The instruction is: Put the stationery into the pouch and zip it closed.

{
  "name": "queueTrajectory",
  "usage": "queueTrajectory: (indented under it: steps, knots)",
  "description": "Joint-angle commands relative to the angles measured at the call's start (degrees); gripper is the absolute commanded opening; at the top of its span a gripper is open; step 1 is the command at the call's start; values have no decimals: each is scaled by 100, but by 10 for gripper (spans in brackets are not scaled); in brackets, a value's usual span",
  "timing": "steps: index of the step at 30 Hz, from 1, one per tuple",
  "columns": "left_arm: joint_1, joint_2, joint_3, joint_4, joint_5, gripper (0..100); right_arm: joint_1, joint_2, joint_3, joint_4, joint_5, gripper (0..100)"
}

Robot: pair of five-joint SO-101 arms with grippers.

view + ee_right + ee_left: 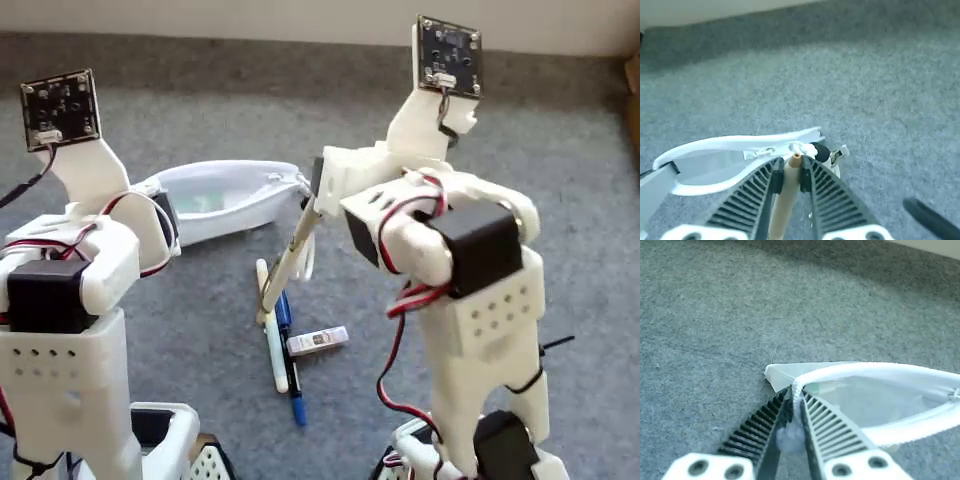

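**Grey mat, white pouch held open at one end**

White and half see-through, the pouch [225, 195] hung over the grey mat [560, 180] with its mouth gaping. The left gripper [796, 392] was all but closed on the zip edge at one end of it. In the high view that grip was hidden behind the left arm's own body. Something pale green showed through the pouch wall, too blurred to name.

The right gripper [791, 162] was clamped on a beige stick [785, 195]. The stick's upper tip stood right at the pouch's other end; whether it touched the pouch could not be told. From above, the stick slanted down towards the loose things on the mat, and its lower end could not be told apart from them.

Those things lay near the pouch, in front of its open side. A white pen [272, 345] and a blue pen [292, 385] lay side by side, with a small white block [318, 341] just beside them. A dark piece between the pens was hard to make out.
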Motion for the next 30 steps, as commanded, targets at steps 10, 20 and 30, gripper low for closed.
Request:
queueTrajectory:
  steps: [10,20,30]
  knots:
    - [75,-48,-13,-26,9,6,4,-435,-40,-2360,519,4]
    - [75,-48,-13,0,9,6,-497,-382,-22,-3204,1600,4]
    - [-84,-48,-13,0,9,6,-488,207,-31,-3345,1626,4]
